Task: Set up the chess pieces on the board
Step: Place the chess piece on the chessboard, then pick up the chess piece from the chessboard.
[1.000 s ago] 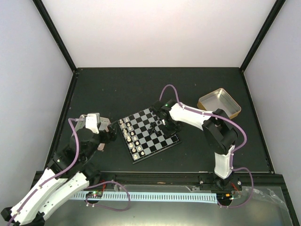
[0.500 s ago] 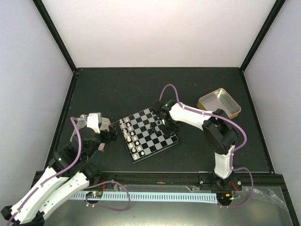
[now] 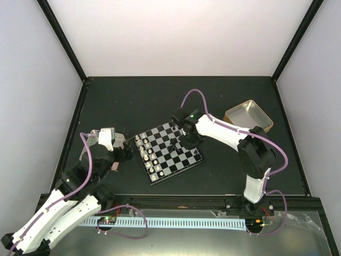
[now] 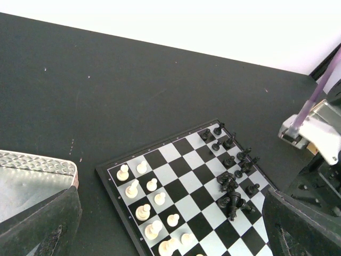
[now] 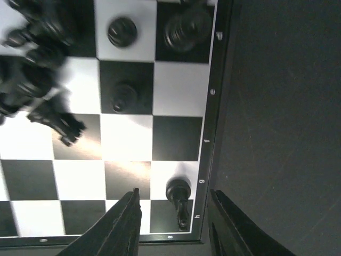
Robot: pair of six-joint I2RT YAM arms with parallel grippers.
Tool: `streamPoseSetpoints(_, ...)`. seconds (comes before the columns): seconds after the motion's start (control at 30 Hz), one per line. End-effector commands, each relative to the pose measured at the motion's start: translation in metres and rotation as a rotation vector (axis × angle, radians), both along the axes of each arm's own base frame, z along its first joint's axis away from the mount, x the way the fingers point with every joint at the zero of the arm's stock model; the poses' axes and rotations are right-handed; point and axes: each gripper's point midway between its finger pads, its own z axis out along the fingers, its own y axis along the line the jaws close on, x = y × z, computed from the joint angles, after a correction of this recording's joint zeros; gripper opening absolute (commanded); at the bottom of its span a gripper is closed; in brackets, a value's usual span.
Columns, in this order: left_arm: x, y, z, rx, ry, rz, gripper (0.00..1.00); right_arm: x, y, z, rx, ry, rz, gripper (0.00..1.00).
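Right wrist view: right pincer [image 5: 173,200] has its fingers apart either side of a black piece [image 5: 178,193] standing on an edge square of the board [image 5: 213,90], not gripping it. I reckon we're mid black setup, so next up is grabbing one of the jumbled black pieces [image 5: 32,80] nearby. Left pincer [image 4: 170,218] is wide apart and empty.

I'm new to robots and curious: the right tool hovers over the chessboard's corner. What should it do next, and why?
Probably lift the right tool straight up. Its fingers stand apart, the black piece between them touches neither, and jumbled black pieces elsewhere on the board wait to be set.
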Motion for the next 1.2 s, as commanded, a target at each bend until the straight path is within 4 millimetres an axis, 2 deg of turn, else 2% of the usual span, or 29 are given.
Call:
streamPoseSetpoints(0.0,0.001,0.004,-0.006,0.015,0.023,0.024,0.95,0.015,0.026,0.027,0.160,-0.085,-0.004,0.35)
streamPoseSetpoints(0.23,0.001,0.004,-0.007,0.018,0.026,0.025,0.95,0.006,0.062,0.020,0.303,-0.055,0.071,0.22)
streamPoseSetpoints(0.5,0.003,0.003,-0.009,0.023,0.033,0.025,0.95,-0.006,0.079,0.001,0.297,-0.021,0.150,0.24)
streamPoseSetpoints(0.93,0.003,0.003,-0.010,0.028,0.038,0.026,0.95,-0.012,0.070,-0.035,0.204,0.023,0.165,0.25)
streamPoseSetpoints(1.17,0.004,0.002,-0.012,0.034,0.050,0.025,0.95,-0.019,0.064,-0.046,0.166,0.047,0.181,0.23)
